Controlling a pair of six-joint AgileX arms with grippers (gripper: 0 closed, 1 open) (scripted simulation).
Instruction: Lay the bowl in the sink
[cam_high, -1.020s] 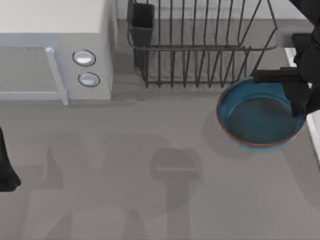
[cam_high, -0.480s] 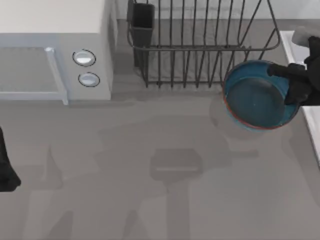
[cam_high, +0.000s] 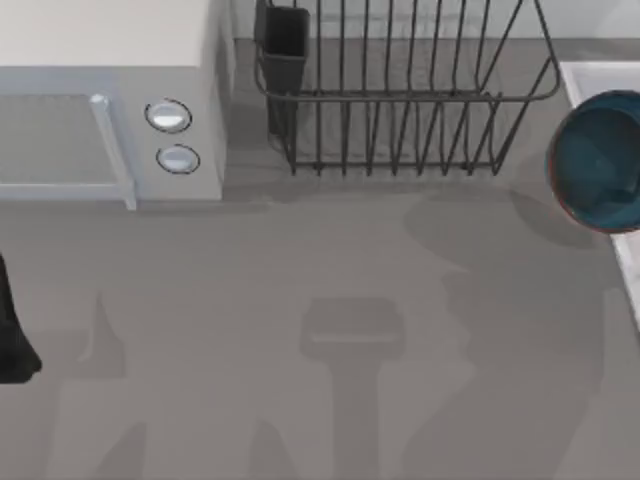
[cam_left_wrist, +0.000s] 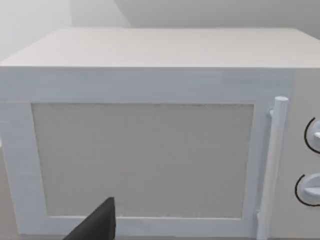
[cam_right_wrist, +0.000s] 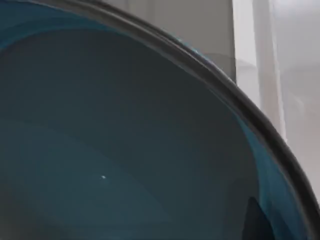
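Note:
The glossy blue bowl (cam_high: 598, 162) with its reddish-brown rim hangs tilted at the top view's right edge, partly cut off, over the pale rim of the sink (cam_high: 592, 76). In the right wrist view the bowl's blue inside (cam_right_wrist: 125, 150) is very close, and one dark finger (cam_right_wrist: 256, 222) of my right gripper lies against its wall, shut on the rim. The white sink (cam_right_wrist: 292, 75) lies beyond the bowl's edge. My left arm (cam_high: 12, 335) is parked at the table's left edge.
A white microwave (cam_high: 110, 100) stands at the back left, and the left wrist view looks straight at its door (cam_left_wrist: 145, 160). A dark wire dish rack (cam_high: 400, 95) with a cutlery cup (cam_high: 285, 45) stands at the back middle, just left of the sink.
The bowl has been lifted from the table in front of the rack, tilted, and carried right to the sink's rim. My right gripper has passed beyond the top view's right edge. The left arm is still.

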